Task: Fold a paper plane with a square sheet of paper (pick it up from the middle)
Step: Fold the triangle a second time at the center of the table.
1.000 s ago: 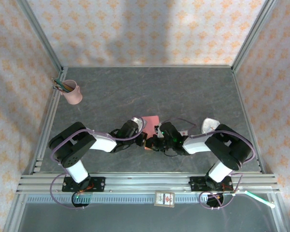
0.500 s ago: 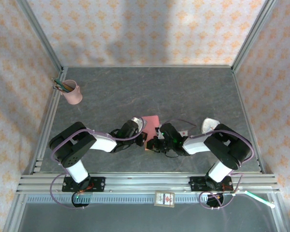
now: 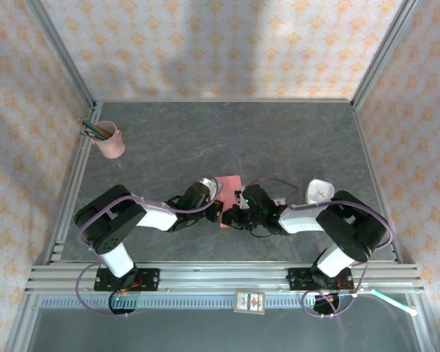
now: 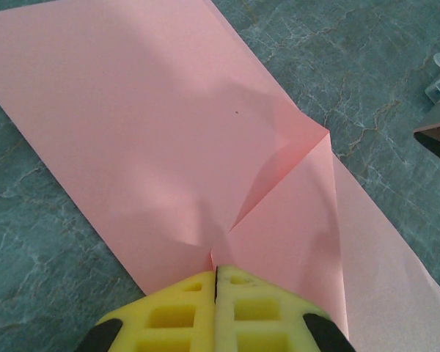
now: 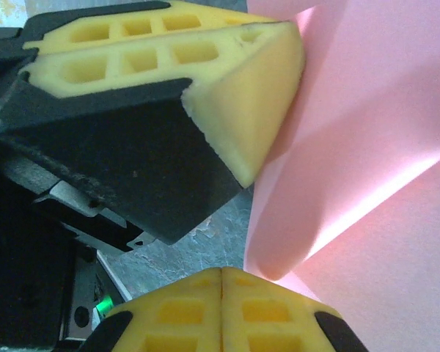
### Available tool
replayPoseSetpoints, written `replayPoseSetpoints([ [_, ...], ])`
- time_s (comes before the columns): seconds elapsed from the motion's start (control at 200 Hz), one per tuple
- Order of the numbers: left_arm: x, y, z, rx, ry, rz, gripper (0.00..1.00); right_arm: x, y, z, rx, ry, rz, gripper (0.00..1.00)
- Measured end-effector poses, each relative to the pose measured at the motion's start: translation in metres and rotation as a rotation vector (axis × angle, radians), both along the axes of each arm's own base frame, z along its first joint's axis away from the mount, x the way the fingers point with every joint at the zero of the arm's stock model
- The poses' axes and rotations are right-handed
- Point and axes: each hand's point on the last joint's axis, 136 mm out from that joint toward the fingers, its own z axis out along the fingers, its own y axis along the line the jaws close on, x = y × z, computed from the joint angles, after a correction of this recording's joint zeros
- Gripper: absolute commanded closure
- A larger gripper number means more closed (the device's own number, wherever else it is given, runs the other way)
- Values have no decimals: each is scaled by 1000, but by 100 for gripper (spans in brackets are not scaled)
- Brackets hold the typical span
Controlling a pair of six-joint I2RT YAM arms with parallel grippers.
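The salmon-pink paper [image 3: 229, 184] lies on the dark table between the two arms, with its near end raised where the grippers meet. In the left wrist view the paper [image 4: 154, 125] shows a folded flap [image 4: 297, 213]. My left gripper [image 4: 215, 271] is shut on its near edge. In the right wrist view the paper [image 5: 367, 147] curves up on the right and the left gripper's yellow fingers [image 5: 235, 88] reach it from the left. My right gripper [image 5: 221, 273] is shut, its seam bare, with the paper's fold touching its right fingertip. From above, the left gripper [image 3: 217, 212] and right gripper [image 3: 232, 218] almost touch.
A pink pencil cup [image 3: 110, 141] stands at the far left by the metal frame. A white round object [image 3: 319, 191] sits beside the right arm's elbow. A small box [image 3: 250, 301] lies on the front rail. Patterned walls enclose the table.
The right arm's elbow has shifted slightly to the right. The grippers and the paper stay almost where they were.
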Motion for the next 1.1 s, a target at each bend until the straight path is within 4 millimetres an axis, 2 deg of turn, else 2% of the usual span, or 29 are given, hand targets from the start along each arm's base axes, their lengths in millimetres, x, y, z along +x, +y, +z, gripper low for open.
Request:
replayPoseSetpoints([
  [0.16,0,0,0,0,0,0,100,2,2,-1,0,-1,-1,93],
  [0.35,0,0,0,0,0,0,100,2,2,-18,-31,28,-2,93],
  [0.686,0,0,0,1,-1,0,100,3,1,-14,-36,19,4,93],
  [0.871,1,0,0,1,-2,2,100,16,4,-1,-16,-6,-12,93],
  [1.101,1,0,0,2,-3,3,100,22,-2,-9,-37,4,-28,93],
])
